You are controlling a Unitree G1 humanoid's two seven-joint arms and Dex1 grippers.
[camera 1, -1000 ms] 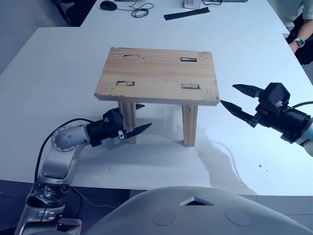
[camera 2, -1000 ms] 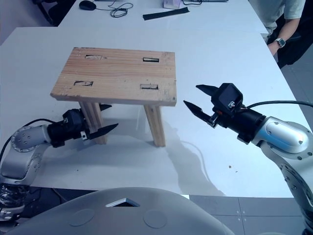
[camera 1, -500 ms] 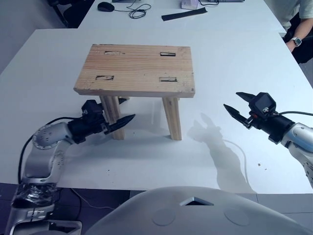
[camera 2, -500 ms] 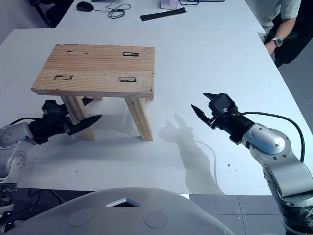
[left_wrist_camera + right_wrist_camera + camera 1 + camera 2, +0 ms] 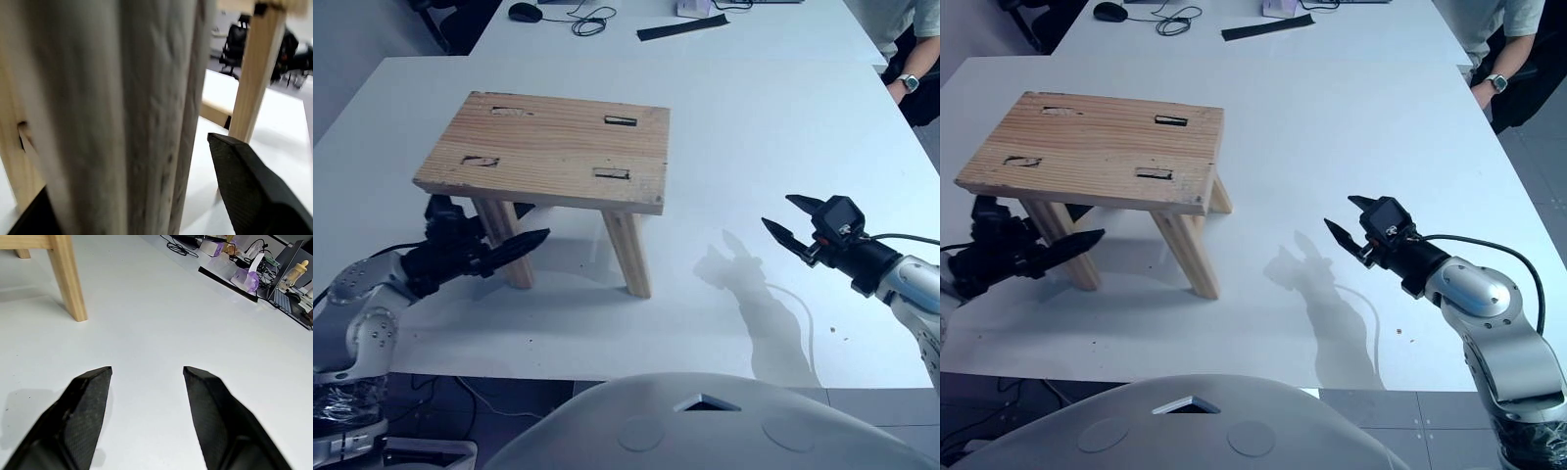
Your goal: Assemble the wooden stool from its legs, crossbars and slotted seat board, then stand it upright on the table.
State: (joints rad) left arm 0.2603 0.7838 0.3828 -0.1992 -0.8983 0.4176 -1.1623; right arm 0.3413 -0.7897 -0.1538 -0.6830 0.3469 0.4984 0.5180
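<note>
In the left eye view the stool (image 5: 543, 147) is seen upright on the white table (image 5: 754, 117), toward its left side. Its pale seat shows four slots, and assembly is judged complete, with only the release left. The left gripper (image 5: 509, 245) is set astride the near left leg (image 5: 514, 269). It should be drawn straight back and level, so the leg is not dragged.

In the right eye view the right gripper (image 5: 1342, 211) is held wide and empty above the table, well apart from the stool.

In the left wrist view a sliver of table is seen between one finger (image 5: 244, 196) and the leg, so the fingers are taken as spread, not clamped.

In the right wrist view the near right leg (image 5: 68, 279) is shown pale, straight-grained and planted flat.
</note>
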